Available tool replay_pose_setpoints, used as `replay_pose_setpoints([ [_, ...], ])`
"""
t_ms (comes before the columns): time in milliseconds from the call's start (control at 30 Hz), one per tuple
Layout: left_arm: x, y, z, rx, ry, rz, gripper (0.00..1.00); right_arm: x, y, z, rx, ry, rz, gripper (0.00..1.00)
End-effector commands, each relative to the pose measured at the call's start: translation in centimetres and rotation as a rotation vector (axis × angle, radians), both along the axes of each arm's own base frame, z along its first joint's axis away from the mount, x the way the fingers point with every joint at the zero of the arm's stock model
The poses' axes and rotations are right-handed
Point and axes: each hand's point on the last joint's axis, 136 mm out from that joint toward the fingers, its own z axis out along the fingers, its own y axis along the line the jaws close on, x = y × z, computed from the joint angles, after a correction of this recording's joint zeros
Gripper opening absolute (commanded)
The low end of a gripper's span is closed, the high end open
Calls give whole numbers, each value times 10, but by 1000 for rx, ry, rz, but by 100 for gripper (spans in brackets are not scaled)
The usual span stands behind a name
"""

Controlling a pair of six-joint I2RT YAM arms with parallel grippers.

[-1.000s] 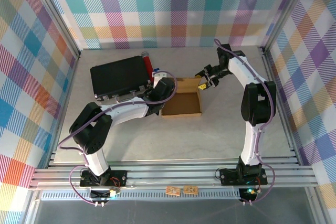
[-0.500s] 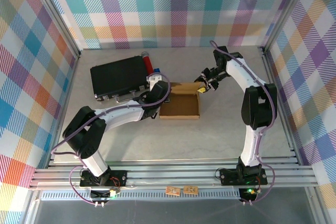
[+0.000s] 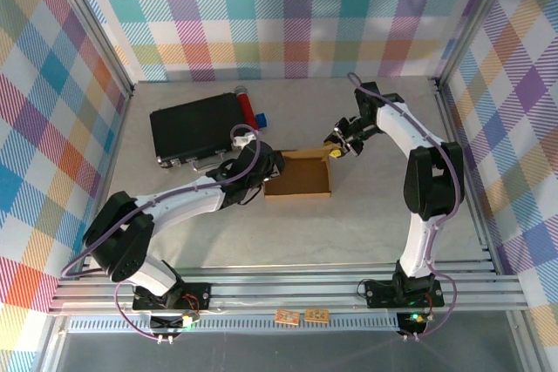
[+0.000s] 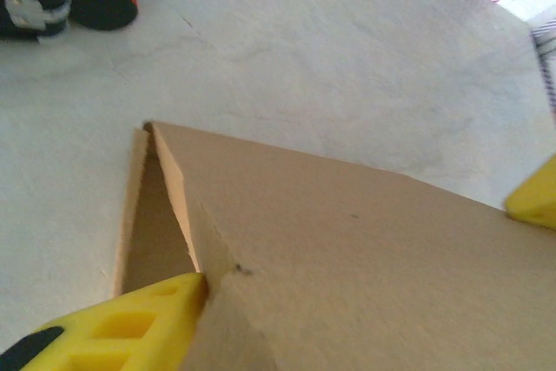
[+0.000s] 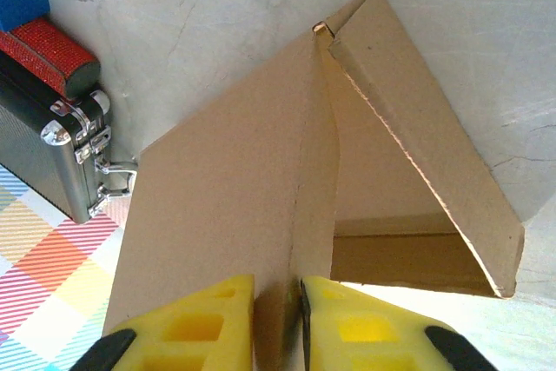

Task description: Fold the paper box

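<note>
The box (image 3: 299, 173) is lying on the bench (image 3: 366, 224) with its open side up. It is sitting near the black case (image 3: 196, 128), to the right of it and a bit closer to the front. The right gripper (image 3: 336, 147) is reaching down at the side of the box away from the case. It is squeezing a standing flap of the box between its yellow fingers (image 5: 187, 323), which are almost together. The left gripper (image 3: 260, 172) is at the side of the box nearest the case. Its fingers (image 4: 122, 332) are standing wide apart, with a brown flap lying between them. One finger is touching the flap's edge. A red tube (image 3: 247, 106) is lying along the right end of the case, and a blue block (image 3: 261, 119) is sitting just beside it.
</note>
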Motion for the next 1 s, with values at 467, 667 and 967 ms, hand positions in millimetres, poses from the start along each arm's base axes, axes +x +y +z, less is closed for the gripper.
replay_pose_setpoints([
  [467,-65,25,90,-325,159,19,60,-13,-4,-12,-64,-15,41,16],
  [667,-41,48,101,-456,207,67,60,-12,6,-11,-55,-13,54,15],
  [967,-27,106,53,-460,505,327,62,2,-2,4,-107,-54,69,33],
])
